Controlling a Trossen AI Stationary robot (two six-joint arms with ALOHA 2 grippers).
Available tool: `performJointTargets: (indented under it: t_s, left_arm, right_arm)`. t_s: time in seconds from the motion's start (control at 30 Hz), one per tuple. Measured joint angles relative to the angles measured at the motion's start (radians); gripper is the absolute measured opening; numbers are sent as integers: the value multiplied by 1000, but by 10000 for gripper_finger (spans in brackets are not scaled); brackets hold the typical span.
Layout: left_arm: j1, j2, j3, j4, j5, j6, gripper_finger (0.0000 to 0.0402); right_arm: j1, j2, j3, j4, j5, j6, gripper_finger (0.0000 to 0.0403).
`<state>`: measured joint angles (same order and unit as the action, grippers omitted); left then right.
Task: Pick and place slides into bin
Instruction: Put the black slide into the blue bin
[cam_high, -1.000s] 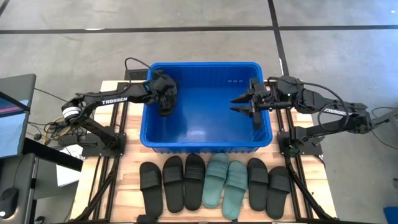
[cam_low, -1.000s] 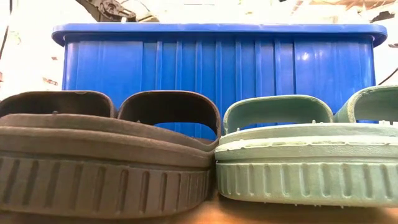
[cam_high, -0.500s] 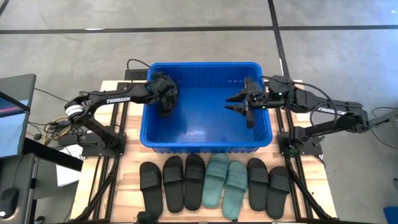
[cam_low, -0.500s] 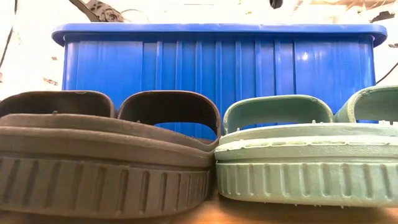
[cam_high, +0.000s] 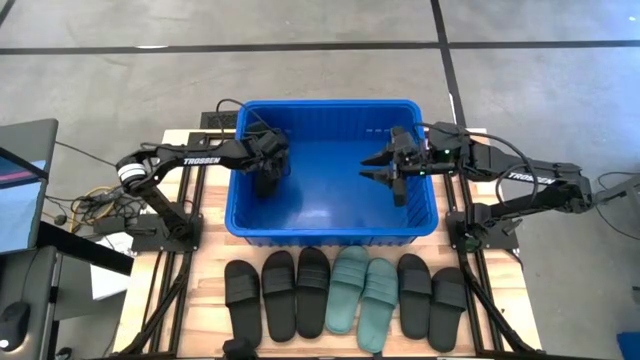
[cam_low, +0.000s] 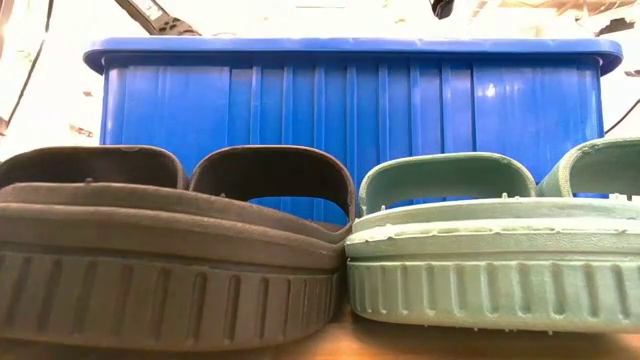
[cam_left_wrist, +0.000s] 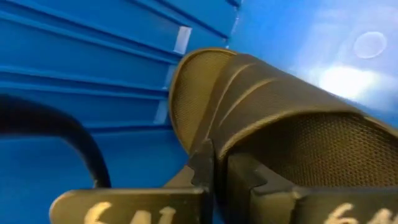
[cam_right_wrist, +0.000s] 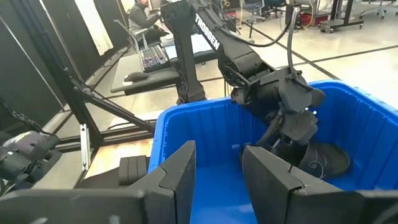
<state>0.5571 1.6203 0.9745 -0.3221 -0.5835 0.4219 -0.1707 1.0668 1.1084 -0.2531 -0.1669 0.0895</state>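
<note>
One large rectangular blue plastic crate (cam_high: 330, 222) sits at the centre of the overhead frame. Below it, a row of seven rubber slide sandals lines the wooden counter (cam_high: 205, 285): five black slides, three at the left (cam_high: 279, 292) and two at the right (cam_high: 432, 300), with two pale teal-green slides (cam_high: 363, 290) between them. An eighth slide, also black (cam_right_wrist: 323, 158), lies inside the crate's upper left, bringing the black count to six. Two dark robot arms (cam_high: 190, 158) flank the crate, one on each side.

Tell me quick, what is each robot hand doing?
Left gripper: shut on a black slide inside the bin.
Right gripper: open, holding nothing, over the bin.
</note>
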Motion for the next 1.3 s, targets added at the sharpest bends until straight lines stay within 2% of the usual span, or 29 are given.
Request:
performJointTargets:
  t_s: [0.1,0.83,1.3]
  left_arm:
    - [-7,0,0,-14,17,-49,0]
    - [-91,3,0,-116,-63,-203,0]
    - [-83,3,0,-125,-96,7,0]
  right_arm:
    - [0,0,0,0,0,0,120]
    - [0,0,0,-7,0,-14,120]
    - [0,0,0,-38,0,-18,120]
